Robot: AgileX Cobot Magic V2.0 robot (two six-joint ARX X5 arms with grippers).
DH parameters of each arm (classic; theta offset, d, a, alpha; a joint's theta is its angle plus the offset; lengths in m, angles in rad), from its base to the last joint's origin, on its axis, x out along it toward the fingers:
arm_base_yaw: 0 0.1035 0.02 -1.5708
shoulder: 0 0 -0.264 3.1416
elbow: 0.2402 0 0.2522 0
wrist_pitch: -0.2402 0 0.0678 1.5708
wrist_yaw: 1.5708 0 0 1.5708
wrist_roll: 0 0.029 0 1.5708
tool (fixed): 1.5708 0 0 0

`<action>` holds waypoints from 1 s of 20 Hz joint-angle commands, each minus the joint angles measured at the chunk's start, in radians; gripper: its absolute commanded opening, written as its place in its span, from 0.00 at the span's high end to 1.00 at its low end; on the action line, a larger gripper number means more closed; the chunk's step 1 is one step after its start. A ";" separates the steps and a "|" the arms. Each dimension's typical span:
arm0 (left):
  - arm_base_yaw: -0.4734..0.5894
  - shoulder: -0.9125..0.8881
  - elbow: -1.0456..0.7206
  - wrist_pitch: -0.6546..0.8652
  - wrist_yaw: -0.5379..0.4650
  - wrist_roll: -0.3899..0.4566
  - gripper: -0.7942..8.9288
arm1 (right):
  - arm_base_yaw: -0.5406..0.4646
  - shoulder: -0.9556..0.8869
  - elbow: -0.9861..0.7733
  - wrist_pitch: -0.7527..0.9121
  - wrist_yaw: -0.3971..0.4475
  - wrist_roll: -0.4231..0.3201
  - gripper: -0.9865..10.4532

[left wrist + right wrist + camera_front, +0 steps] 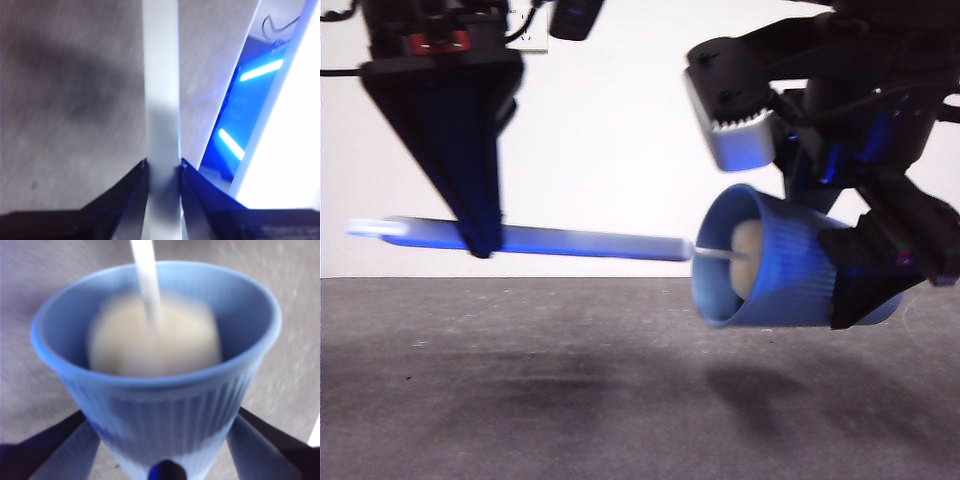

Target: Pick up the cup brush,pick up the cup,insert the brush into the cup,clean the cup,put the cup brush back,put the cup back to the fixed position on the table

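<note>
The left tool (480, 245) comes down from the top of the front view as a dark pointed shape. Its two black jaws are squeezed tight on the handle of the cup brush (580, 241). The left wrist view shows the same hold from close up: the jaws of the left tool (162, 167) press on both sides of the pale handle of the cup brush (161, 90), with no gap.

The brush lies flat in the air, level with the tabletop (620, 400) and well above it. Its white tip sticks out past the left tool on one side. On the other side the handle gets thin and goes into the cup (770, 265).

The cup is light blue with fine ribs. It is tipped on its side in the air, and its open mouth faces the brush. The cream sponge head sits inside the cup. In the right wrist view the sponge fills most of the cup (160, 380), and the thin stem of the brush (147, 280) rises out of it. The picture is blurry there.

The right tool (162, 437) grips the cup low down near its base, one jaw on each side. In the front view the right tool (870, 270) is the big dark shape behind the cup.

Dim shadows lie on the grey tabletop under both arms.
</note>
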 commanded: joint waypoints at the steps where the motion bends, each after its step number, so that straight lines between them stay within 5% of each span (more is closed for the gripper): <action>1: -0.019 0.009 -0.005 0.042 0.018 -0.029 0.93 | 0.049 0.039 0.001 0.023 0.006 -0.008 0.93; 7: -0.003 0.008 -0.005 -0.076 -0.077 -0.038 0.93 | 0.056 0.056 0.001 0.032 0.051 0.003 0.93; 15: 0.060 -0.047 -0.005 -0.188 -0.077 -0.031 0.93 | -0.010 0.056 0.001 0.026 0.057 0.001 0.93; 20: 0.054 -0.047 -0.005 -0.108 0.004 -0.016 0.93 | 0.001 0.056 0.001 0.056 0.050 0.000 0.93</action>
